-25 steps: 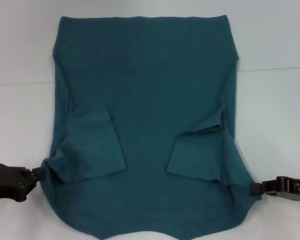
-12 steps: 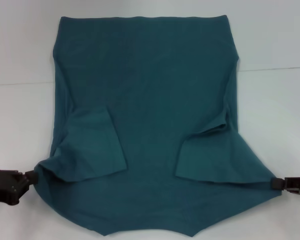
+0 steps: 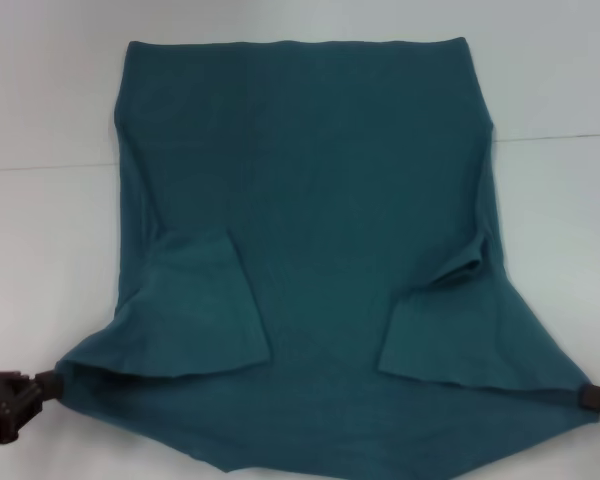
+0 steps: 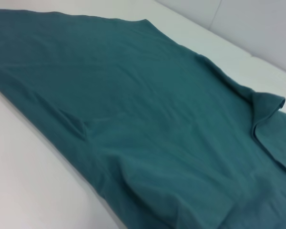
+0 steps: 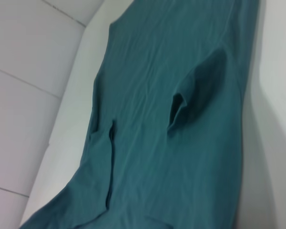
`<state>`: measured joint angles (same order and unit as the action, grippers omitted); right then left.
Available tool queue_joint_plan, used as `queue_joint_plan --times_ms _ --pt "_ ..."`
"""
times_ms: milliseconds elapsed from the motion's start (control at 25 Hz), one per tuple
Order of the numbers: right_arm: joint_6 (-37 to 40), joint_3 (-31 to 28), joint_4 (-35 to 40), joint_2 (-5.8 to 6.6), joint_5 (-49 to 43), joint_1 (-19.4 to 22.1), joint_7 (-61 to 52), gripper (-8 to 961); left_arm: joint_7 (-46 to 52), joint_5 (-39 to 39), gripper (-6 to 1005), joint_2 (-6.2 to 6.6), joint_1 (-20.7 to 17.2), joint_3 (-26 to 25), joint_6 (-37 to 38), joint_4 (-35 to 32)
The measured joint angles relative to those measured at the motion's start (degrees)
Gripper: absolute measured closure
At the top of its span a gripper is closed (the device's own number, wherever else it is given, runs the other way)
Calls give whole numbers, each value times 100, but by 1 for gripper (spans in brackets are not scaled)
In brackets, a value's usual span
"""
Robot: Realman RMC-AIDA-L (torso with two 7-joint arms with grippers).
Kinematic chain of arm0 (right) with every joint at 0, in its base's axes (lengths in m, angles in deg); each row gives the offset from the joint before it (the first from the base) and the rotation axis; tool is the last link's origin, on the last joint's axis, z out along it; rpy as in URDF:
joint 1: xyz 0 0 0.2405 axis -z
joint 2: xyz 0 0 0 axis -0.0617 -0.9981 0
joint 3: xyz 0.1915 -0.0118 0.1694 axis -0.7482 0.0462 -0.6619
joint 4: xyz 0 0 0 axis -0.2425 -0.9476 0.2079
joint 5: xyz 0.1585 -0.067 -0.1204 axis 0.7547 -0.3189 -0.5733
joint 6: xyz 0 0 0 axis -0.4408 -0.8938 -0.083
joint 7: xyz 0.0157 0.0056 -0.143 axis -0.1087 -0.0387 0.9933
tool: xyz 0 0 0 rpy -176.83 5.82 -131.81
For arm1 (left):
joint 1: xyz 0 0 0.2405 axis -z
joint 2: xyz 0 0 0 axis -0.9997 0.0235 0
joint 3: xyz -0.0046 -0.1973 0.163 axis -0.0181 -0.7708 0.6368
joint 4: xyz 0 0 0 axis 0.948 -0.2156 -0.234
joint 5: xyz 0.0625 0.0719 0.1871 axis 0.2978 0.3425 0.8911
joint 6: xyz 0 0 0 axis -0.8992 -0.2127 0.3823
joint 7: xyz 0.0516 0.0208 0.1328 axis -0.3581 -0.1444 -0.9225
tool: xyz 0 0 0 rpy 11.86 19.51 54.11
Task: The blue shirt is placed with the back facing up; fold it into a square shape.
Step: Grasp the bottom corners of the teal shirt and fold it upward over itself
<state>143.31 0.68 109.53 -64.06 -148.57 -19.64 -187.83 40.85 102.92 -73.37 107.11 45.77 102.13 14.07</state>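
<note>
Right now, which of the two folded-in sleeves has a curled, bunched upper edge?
The sleeve on the robot's right side, nearer the right hand. Its upper edge rolls up into a bump; the left sleeve lies flat on the shirt.

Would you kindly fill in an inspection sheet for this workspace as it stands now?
Surface: white table, with a seam line across it.
Job's things: blue shirt lies spread flat, both sleeves folded inward onto the body, near corners drawn out sideways.
Clutter: nothing seen.
Grippers: left gripper shut on the shirt's near left corner; right gripper shut on the near right corner, mostly out of the head view.
Cables: nothing seen.
Surroundings: white panelled wall beside the table.
</note>
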Motion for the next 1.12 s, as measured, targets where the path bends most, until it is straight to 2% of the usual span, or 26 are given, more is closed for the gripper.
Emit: queue_joint_plan --times_ms 240,640,1120 --pt "217 -200 0 60 0 313 154 920 0 1 1001 3 -192 -361 665 -60" --pt "379 -312 44 227 -35 599 305 920 -64 1 1000 -53 -606 -419 1292 1" --pt "592 -431 172 253 -40 854 550 921 -435 1 1000 -65 -891 -738 1781 307"
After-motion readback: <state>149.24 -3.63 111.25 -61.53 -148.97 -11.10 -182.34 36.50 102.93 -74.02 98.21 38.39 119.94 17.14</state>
